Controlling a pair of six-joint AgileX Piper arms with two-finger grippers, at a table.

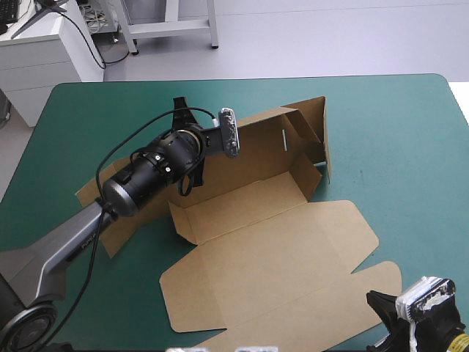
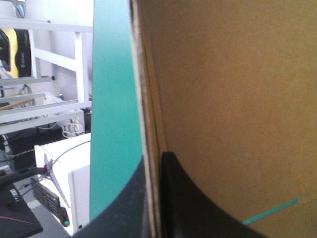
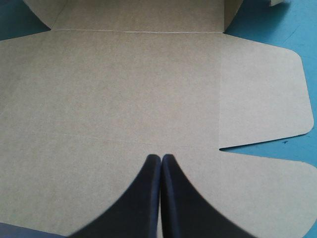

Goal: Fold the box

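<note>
Brown board box (image 1: 278,242), a cut sheet partly folded, lies on the middle of the teal-green table cover (image 1: 410,147). Its long axis runs across the table from left to right, with the right end a little farther away. The long far wall and the right end wall stand upright around the tray floor. The broad lid lies flat, reaching toward the near edge. At the left end, a panel stands up behind the left arm.

The left gripper (image 1: 183,110) sits at the far wall, toward its left end. In the left wrist view, its two black fingers close on the wall's upright edge, one on each side, pinching the board.

The right gripper (image 1: 377,302) hangs above the table's near right corner, just beside the lid's near right flap. Its fingers are pressed together into one point and hold nothing. The flat lid stretches ahead of them.

The unfinished left end seems the likely next place to work. It lies just beside the left gripper and well apart from the right gripper.
</note>
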